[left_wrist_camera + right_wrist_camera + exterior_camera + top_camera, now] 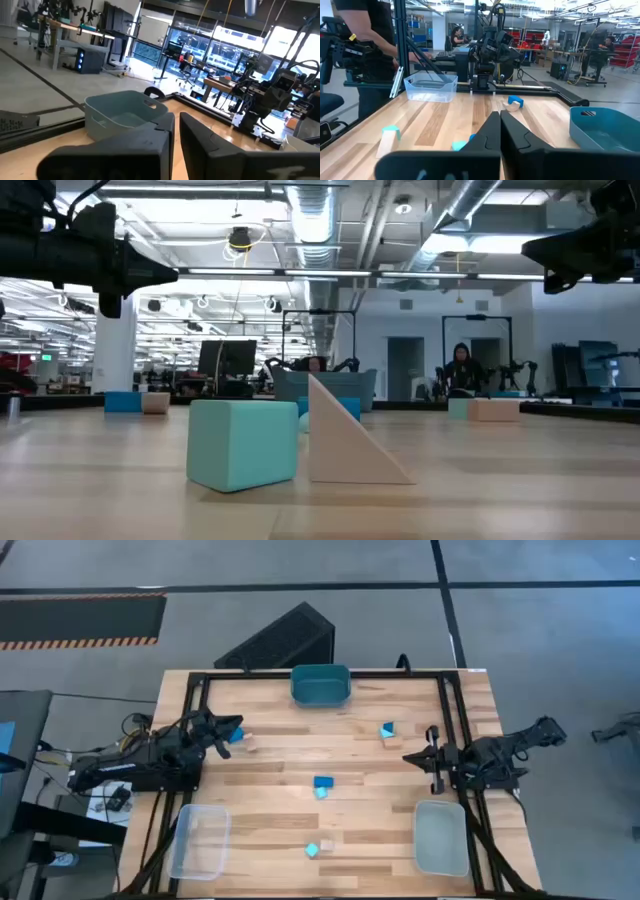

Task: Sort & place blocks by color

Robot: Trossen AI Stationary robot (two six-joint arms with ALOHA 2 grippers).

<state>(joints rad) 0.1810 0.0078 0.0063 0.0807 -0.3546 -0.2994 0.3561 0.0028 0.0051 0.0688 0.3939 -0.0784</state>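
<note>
Over by the left edge of the wooden surface (280,745), the left claw (226,732), fingers nearly together and empty, hovers just beside the small blue block (237,735); the right claw (433,752), also narrow, waits opposite.

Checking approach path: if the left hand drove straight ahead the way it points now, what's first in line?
Likely the teal bin: it sits just beyond the left hand in the left wrist view. Depth and height are unclear, so the hand might pass over it.

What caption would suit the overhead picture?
Two idle arms flank a wooden table scattered with blue, teal and tan blocks, three bins waiting.
</note>
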